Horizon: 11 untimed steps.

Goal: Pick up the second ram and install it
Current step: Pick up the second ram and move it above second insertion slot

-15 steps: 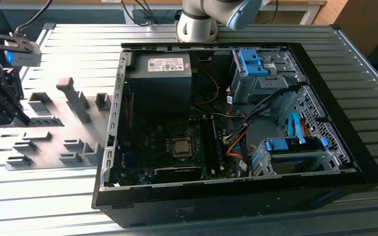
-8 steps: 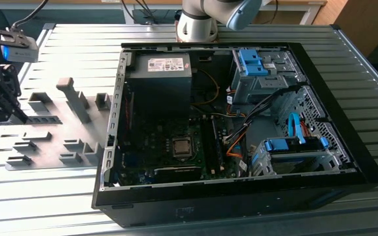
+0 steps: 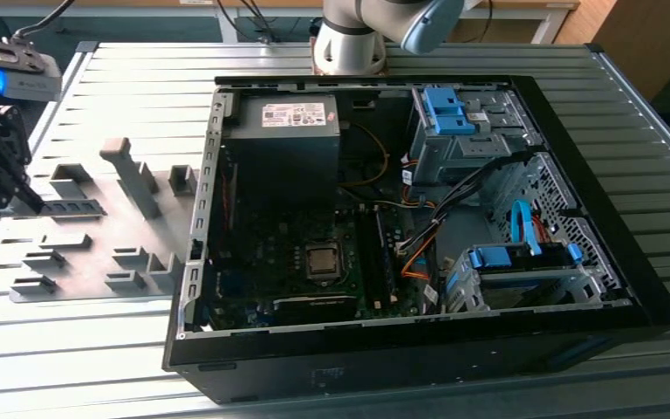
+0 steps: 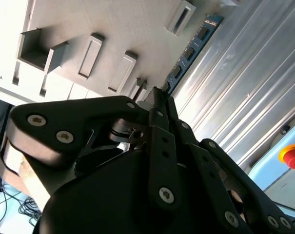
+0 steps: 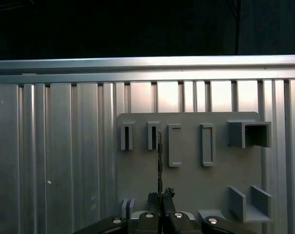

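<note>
The memory stick point(image 4: 192, 48) is held by one end in the gripper point(image 4: 158, 97), whose fingers sit narrow and pinch its flat faces. It is over the grey plate point(image 3: 91, 262) of brackets point(image 5: 175, 145) at the exterior view's left. That is well apart from the open computer case point(image 3: 428, 362) in the middle of the ribbed table point(image 3: 79, 367). I cannot tell whether its lower edge is clear of the plate.

The grip takes only one end, so most of the stick's length is free. I judge the stick could swivel or droop between the fingers. A sideways move while it is this low could knock the free end against a bracket and twist it. A tilted stick would not seat squarely, and the orange cables point(image 3: 420, 255) inside the case could catch it on the way in.

The second wrist view shows the stick's broad face, a blue-green board with dark chips, and a red button point(image 4: 293, 156) past the table's edge. The first wrist view shows it edge-on as a thin line, in line with the fingers and close beside one slotted bracket. The exterior view alone shows how far the stick is from the case.
</note>
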{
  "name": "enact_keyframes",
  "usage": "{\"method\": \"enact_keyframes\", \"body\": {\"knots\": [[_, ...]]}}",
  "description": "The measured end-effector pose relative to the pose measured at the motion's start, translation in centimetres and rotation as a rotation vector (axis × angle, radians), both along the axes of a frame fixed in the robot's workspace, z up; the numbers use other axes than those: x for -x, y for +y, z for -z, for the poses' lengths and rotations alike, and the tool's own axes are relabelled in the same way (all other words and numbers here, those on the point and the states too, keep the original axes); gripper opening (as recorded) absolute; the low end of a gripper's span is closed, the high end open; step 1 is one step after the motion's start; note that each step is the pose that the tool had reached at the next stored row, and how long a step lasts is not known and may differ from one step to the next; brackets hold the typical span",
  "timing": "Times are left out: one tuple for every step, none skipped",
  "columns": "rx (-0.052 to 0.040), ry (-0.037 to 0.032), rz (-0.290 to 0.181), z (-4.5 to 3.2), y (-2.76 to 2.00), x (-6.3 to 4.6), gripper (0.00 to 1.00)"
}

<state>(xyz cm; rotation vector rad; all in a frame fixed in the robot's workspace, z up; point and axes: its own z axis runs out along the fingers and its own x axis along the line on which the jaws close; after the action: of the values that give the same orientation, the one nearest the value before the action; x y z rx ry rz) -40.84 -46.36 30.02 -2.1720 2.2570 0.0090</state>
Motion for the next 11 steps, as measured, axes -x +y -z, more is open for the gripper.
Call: {"method": "enact_keyframes", "body": {"knots": [[0.0,-0.0001,0.0,-0.13,0.0,0.0,0.14],[0.0,0.0,0.0,-0.25,0.0,0.0,0.14],[0.0,0.0,0.0,-0.38,0.0,0.0,0.14],[0.0,0.0,0.0,-0.52,0.0,0.0,0.14],[0.0,0.0,0.0,-0.66,0.01,0.0,0.14],[0.0,0.0001,0.0,-0.79,0.01,0.0,0.14],[0.0,0.0,0.0,-0.94,0.01,0.0,0.14],[-0.0001,-0.0001,0.0,-1.07,0.01,0.0,0.14],[0.0,0.0,0.0,-1.21,0.01,0.0,0.14],[0.0,0.0,0.0,-1.36,0.01,0.0,0.14],[0.0,0.0001,0.0,-1.51,0.01,0.0,0.14]]}}
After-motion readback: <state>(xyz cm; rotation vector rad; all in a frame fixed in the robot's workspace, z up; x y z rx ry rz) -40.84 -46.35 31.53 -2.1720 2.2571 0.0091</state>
